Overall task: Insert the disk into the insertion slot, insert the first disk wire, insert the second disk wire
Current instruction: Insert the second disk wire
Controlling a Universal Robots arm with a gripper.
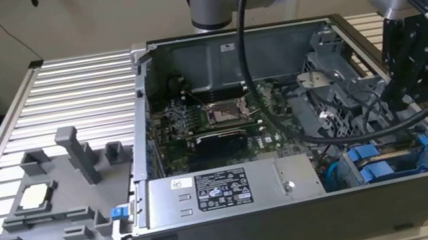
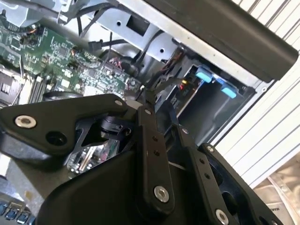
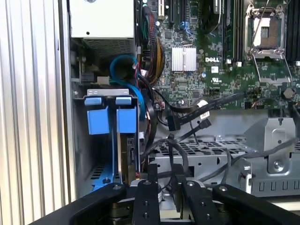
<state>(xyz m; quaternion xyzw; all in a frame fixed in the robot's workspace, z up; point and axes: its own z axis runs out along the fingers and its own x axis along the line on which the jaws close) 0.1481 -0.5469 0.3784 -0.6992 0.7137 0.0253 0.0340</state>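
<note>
The disk [image 3: 125, 123] looks already seated on edge in the slot [image 3: 80, 140], its blue bracket tabs at the slot mouth in a corner of the case [image 1: 303, 223], so I judge the work to be at the first wire. Black wires [image 3: 205, 124] with loose plugs trail over the cage [image 3: 211, 150] between the disk and the board [image 3: 187, 79], and this step calls for bringing one plug squarely onto the disk's connector. The gripper [image 3: 163, 171] hangs over the cage just beside the disk, among those wires; whether it is closed on one I cannot tell.
</note>
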